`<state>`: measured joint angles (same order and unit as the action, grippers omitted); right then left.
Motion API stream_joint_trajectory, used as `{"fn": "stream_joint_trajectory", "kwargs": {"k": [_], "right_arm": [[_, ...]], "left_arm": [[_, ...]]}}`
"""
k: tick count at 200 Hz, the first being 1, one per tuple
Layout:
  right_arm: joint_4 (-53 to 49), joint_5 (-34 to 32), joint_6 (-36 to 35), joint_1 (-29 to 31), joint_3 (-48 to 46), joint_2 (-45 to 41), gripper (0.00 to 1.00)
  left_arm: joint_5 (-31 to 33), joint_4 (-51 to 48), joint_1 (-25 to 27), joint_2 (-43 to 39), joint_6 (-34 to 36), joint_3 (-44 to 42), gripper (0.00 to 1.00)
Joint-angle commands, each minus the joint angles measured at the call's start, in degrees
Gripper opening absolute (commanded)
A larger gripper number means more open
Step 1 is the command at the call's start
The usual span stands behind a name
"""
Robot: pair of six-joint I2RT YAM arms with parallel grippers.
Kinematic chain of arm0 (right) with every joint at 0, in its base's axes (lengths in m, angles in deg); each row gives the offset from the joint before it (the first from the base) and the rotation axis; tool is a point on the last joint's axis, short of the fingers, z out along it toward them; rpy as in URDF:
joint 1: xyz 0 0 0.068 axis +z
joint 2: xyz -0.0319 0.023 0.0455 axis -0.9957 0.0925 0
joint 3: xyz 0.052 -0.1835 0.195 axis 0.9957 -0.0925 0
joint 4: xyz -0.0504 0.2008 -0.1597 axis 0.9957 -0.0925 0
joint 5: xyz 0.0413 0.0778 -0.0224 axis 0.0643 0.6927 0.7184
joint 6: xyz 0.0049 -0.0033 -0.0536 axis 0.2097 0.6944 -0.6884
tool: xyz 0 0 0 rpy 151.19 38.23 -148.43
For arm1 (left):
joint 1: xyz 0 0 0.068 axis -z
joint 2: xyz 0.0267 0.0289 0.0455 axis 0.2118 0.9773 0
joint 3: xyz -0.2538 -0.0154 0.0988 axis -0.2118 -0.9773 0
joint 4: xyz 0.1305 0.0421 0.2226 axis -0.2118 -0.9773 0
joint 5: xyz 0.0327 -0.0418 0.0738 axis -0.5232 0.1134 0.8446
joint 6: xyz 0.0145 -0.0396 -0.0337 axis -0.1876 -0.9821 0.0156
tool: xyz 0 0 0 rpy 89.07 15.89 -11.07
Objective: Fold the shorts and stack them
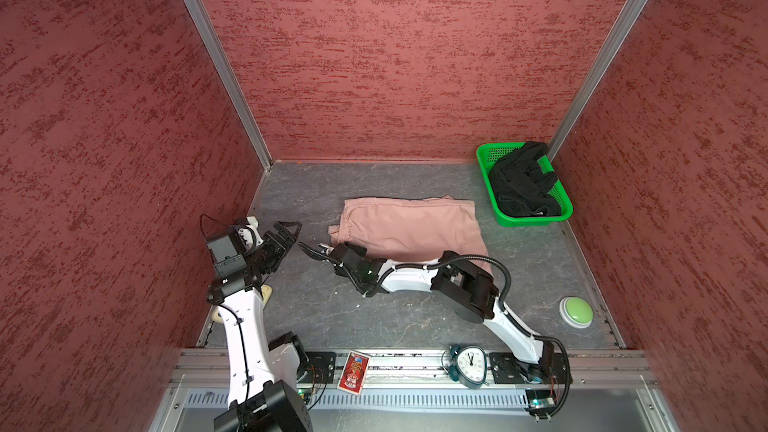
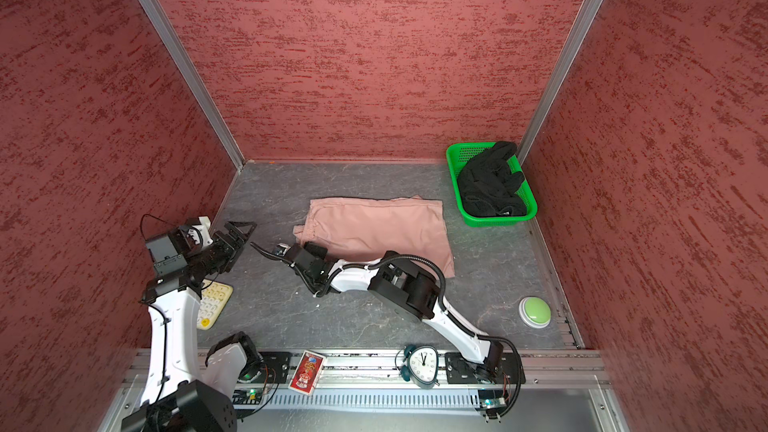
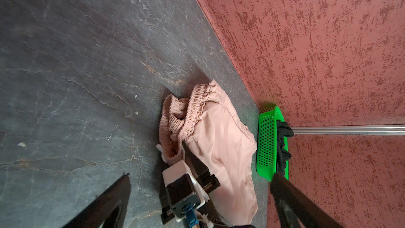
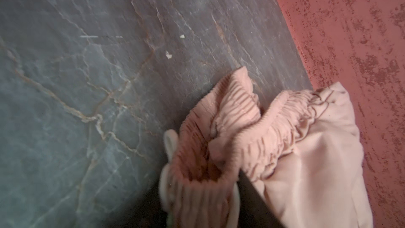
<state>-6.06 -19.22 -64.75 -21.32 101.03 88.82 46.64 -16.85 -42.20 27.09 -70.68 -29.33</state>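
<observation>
Dusty pink shorts (image 1: 411,226) lie spread in the middle of the grey stone-look table (image 1: 374,317), with the gathered waistband at the left end. The right gripper (image 1: 328,248) is at the near corner of this waistband, and its jaws are closing on the bunched elastic. The left gripper (image 1: 291,232) hovers just to the left, jaws wide apart and holding nothing. The black shorts (image 1: 521,180) sit crumpled in the green mesh basket (image 1: 536,220) in the far right corner.

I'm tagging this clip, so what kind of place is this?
Likely a robot test booth: red textured walls on aluminium posts box in a grey tabletop; left arm and right arm sit on a front rail.
</observation>
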Motion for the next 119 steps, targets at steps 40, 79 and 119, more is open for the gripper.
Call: {"fn": "stream_joint_trajectory", "kwargs": {"k": [40,79,119], "right_arm": [[14.9,20.0,15.5,-5.3,-16.2,-15.1,0.00],[25.3,25.5,16.8,-6.1,-27.7,-20.2,0.00],[29.7,27.5,15.4,-6.0,-33.3,-22.3,0.00]], "left_arm": [[-2.2,4.2,1.9,3.1,-0.6,-3.1,0.99],[1.5,16.2,14.9,6.2,-8.7,-9.6,0.99],[2.3,30.8,23.1,14.7,-15.9,-13.6,0.99]]}}
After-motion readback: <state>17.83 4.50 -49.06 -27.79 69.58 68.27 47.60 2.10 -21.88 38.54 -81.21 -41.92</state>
